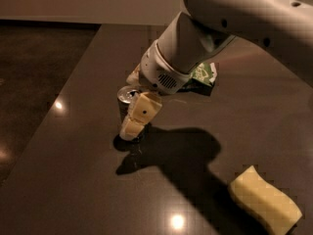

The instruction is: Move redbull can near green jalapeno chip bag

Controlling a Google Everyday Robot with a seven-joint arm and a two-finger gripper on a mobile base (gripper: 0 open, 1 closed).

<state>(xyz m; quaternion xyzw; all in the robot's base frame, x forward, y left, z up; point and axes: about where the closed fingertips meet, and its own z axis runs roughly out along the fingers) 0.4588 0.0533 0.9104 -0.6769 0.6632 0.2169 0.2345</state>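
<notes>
The redbull can (pixel 127 95) stands upright on the dark table, left of centre; only its silver top and a strip of its side show. My gripper (pixel 130 121) has come down over it, open, with one cream finger (pixel 141 112) in front of the can and the other behind it. The can sits between the jaws. The green jalapeno chip bag (pixel 203 75) lies behind and to the right of the can, partly hidden by my arm.
A pale yellow wavy sponge (pixel 264 202) lies at the front right of the table (pixel 73 180). My arm's shadow falls across the middle. The table's left edge runs along a dark floor.
</notes>
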